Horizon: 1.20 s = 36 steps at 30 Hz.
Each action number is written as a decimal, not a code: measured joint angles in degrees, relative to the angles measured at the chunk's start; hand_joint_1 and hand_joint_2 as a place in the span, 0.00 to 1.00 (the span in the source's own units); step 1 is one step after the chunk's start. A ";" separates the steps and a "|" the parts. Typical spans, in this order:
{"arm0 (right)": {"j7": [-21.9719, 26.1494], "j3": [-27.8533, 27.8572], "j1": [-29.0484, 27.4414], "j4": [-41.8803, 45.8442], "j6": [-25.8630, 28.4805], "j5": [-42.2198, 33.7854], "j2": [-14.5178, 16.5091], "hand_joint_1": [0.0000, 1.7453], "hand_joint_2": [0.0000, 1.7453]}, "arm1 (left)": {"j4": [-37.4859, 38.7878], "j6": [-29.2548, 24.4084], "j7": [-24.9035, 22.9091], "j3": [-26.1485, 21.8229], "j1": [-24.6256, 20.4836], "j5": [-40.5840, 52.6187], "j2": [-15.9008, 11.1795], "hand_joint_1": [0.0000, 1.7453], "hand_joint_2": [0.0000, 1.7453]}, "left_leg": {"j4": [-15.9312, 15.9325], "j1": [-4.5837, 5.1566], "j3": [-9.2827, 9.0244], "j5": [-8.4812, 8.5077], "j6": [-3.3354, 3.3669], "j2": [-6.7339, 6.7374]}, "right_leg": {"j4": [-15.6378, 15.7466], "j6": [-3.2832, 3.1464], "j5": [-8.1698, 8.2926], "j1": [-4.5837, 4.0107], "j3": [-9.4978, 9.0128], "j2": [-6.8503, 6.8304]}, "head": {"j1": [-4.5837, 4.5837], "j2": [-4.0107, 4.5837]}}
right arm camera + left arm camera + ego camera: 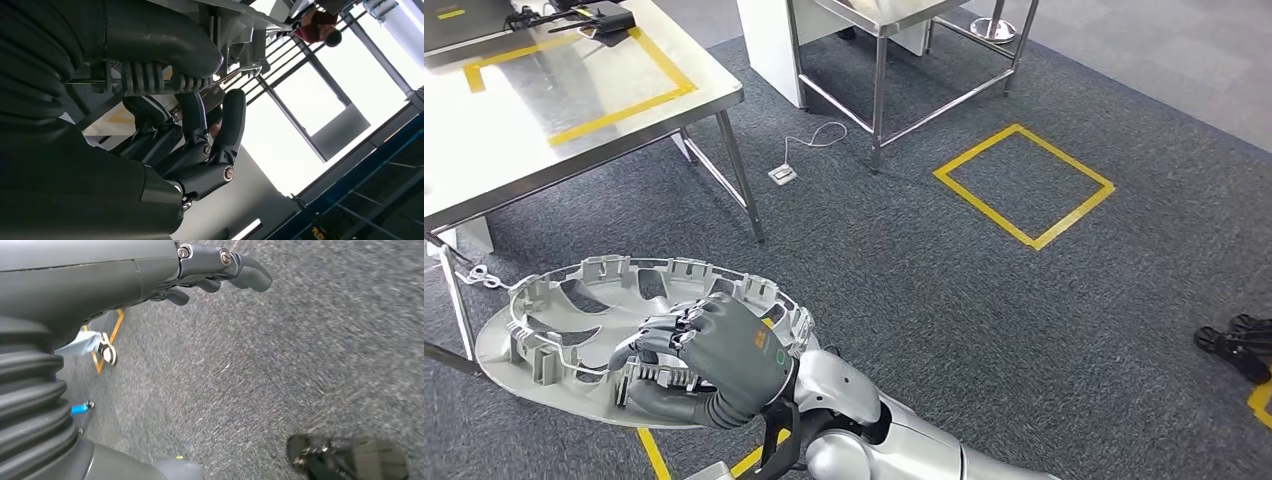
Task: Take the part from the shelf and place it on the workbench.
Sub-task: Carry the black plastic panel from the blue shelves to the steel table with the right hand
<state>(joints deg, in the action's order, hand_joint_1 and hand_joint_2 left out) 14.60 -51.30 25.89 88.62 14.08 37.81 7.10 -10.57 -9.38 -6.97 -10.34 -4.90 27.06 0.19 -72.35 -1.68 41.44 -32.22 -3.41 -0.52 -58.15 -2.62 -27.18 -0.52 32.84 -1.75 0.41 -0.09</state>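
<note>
Carrying | right robot hand (pixel 724 358) grips the grey ringed part (pixel 574 330); left robot hand (pixel 220 270) loose, holding nothing | keep your part level toward the far-left bench (pixel 484 150)

Head high, wrists close behind

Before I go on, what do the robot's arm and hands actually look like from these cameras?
The right arm is glossy silver with rounded shells and a black strap at the wrist. The right hand has a dark grey back bearing small orange and green marks, with darker ribbed fingers. The left hand is dark grey too, behind a ribbed cover, silver screws at the fingers.
</note>
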 joint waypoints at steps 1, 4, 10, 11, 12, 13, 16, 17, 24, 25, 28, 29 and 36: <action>-0.01 0.00 0.02 -0.16 0.00 -0.09 -0.01 1.00 1.00 | 0.02 0.01 -0.06 -0.07 0.04 0.00 -0.02 0.00 1.00 | -0.35 -0.01 -0.10 0.34 -0.11 0.12 | -0.06 0.01 -0.02 -0.01 0.05 -0.60 | 0.00 0.00; 0.01 0.00 0.16 -0.38 0.01 -0.19 -0.01 1.00 1.00 | 0.04 0.08 -0.15 -0.15 -0.02 0.00 -0.10 0.00 1.00 | 7.68 0.07 -4.94 4.18 -0.28 1.93 | -0.76 0.51 -0.36 -0.02 0.31 -2.07 | -0.07 0.00; 0.10 0.00 0.41 -0.52 0.04 -0.31 0.00 1.00 1.00 | 0.08 0.51 -0.21 -0.18 -0.06 -0.02 -0.08 0.00 1.00 | 12.12 0.22 -6.77 5.36 2.33 1.41 | -2.29 2.04 -1.43 -0.34 0.77 -3.16 | 0.06 0.00; 0.13 0.01 0.41 -0.54 0.08 -0.33 0.00 1.00 1.00 | 0.08 0.56 -0.21 -0.20 -0.04 -0.04 -0.09 0.00 1.00 | 12.16 0.11 -6.67 5.51 2.64 0.99 | -3.79 2.41 -2.55 -0.14 1.35 -2.18 | 0.12 0.00; 0.15 0.01 0.39 -0.55 0.11 -0.35 -0.02 1.00 1.00 | 0.07 0.58 -0.21 -0.21 -0.05 -0.05 -0.09 0.00 1.00 | 12.20 0.00 -6.54 5.66 2.90 0.55 | -6.49 2.79 -4.23 0.08 2.49 -0.92 | 0.20 0.00; 0.16 0.02 0.35 -0.57 0.15 -0.37 -0.04 1.00 1.00 | 0.07 0.59 -0.20 -0.22 -0.08 -0.07 -0.10 0.00 1.00 | 12.20 -0.03 -6.36 5.77 3.07 0.09 | -10.13 3.08 -6.20 0.27 4.13 0.29 | 0.28 0.00; 0.26 0.02 0.09 -0.66 0.40 -0.65 -0.22 1.00 1.00 | 0.07 0.72 -0.19 -0.25 0.02 -0.13 -0.12 0.00 1.00 | 12.18 0.01 -6.01 6.00 3.24 -1.45 | -17.81 3.20 -8.53 0.45 7.84 1.27 | 0.37 0.00; 0.33 0.02 0.03 -0.67 0.57 -0.82 -0.27 1.00 1.00 | 0.07 0.79 -0.20 -0.25 0.08 -0.17 -0.12 0.00 1.00 | 12.17 0.03 -6.00 6.06 3.21 -1.92 | -16.47 2.99 -7.22 0.43 7.25 1.36 | 0.38 0.00; 1.27 0.22 0.01 -0.68 2.04 -1.65 -0.33 1.00 1.00 | 0.07 1.27 -0.37 -0.34 0.25 -0.22 -0.20 0.00 1.00 | 12.34 0.26 -5.79 6.29 2.23 -3.27 | -1.35 2.23 -0.72 0.02 0.72 2.70 | 0.54 0.00; 1.32 0.24 -0.01 -0.70 2.13 -1.75 -0.33 1.00 1.00 | 0.07 1.37 -0.44 -0.39 0.24 -0.22 -0.23 0.00 1.00 | 12.44 0.27 -5.83 6.31 2.21 -3.17 | -1.27 2.34 -0.63 0.06 0.75 2.72 | 0.54 0.00; 1.49 0.27 -0.05 -0.84 2.29 -1.99 -0.34 1.00 1.00 | 0.06 1.57 -0.69 -0.67 0.15 -0.25 -0.24 0.00 1.00 | 12.97 0.18 -5.99 6.76 1.66 -3.12 | -1.27 1.91 -0.45 -0.05 0.91 2.76 | 0.54 0.00; 1.58 0.29 -0.06 -0.91 2.35 -2.09 -0.34 1.00 1.00 | 0.06 1.57 -0.79 -0.78 0.14 -0.29 -0.27 0.00 1.00 | 13.12 0.17 -6.02 6.86 1.53 -3.12 | -1.27 1.82 -0.41 -0.05 0.96 2.77 | 0.53 0.00; 2.13 0.35 -0.08 -1.15 2.66 -2.36 -0.37 1.00 1.00 | 0.06 1.57 -1.08 -1.13 0.11 -0.57 -0.25 0.00 1.00 | 13.50 0.14 -6.07 7.18 1.09 -3.12 | -1.32 1.48 -0.29 -0.11 1.11 2.78 | 0.55 0.00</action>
<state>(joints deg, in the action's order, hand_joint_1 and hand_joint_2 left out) 16.73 -50.95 25.81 87.47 16.74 35.45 6.74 -10.51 -7.80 -8.05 -11.47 -4.79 26.49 -0.07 -58.85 -1.54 35.37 -25.04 -2.33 -3.64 -59.47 -1.14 -27.47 -0.63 33.94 1.03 0.96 -0.09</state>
